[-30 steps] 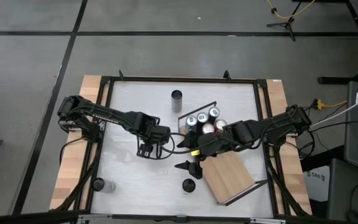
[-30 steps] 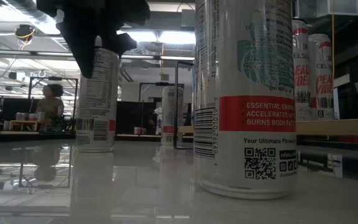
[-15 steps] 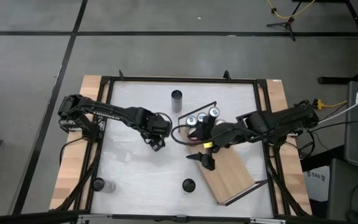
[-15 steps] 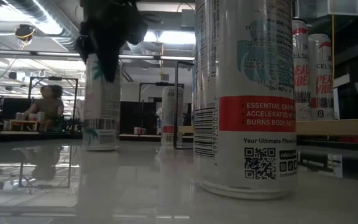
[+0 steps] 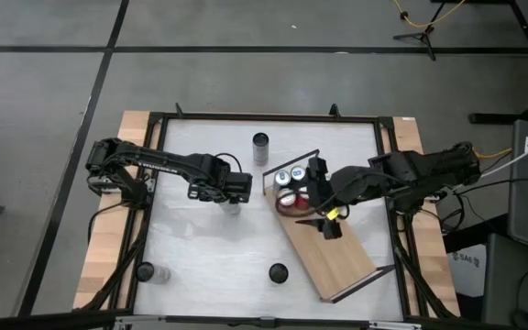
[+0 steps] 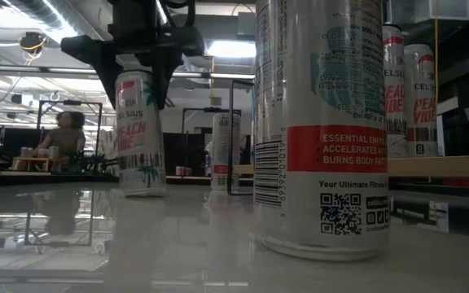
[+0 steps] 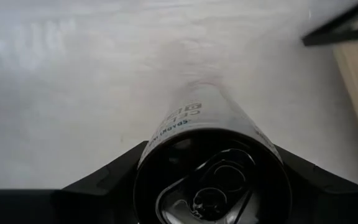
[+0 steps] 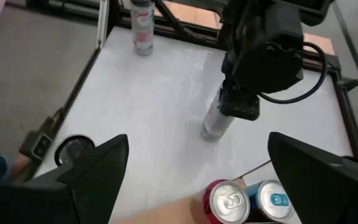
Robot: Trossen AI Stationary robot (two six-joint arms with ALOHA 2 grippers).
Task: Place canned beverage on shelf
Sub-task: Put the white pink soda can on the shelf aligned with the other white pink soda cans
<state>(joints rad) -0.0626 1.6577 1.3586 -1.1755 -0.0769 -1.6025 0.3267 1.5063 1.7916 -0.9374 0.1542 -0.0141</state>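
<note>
**Q:** What is the step in hand, and how should it be executed?

**A:** Transfer. The left gripper [image 5: 230,191] is clamped around the held can [image 7: 215,146], one finger on each side, just below the rim. The can is upright on the white table [image 5: 200,247], left of the shelf [image 5: 342,257]. Its base touches the table. Recommended procedure:
1. Raise the can enough to clear the board edge and the black wire rail [image 5: 291,158].
2. Keep it vertical and move it rightward.
3. Set it down on bare wood, away from the cans already stowed.
4. Release only once the base sits flat.

**Q:** And the right arm?

**A:** The right gripper [image 5: 324,223] hangs over the middle of the shelf with its fingers spread wide, holding nothing. It probably must withdraw to avoid a collision.

**Q:** Inventory, left to right?

**A:**
- near-left can [image 5: 145,271]: one
- held can: one
- far can [image 5: 260,147]: one
- near-centre can [image 5: 278,272]: one
- shelf cans [image 5: 283,177]: at least three visible; the right arm may hide more
- shelf: one
</note>
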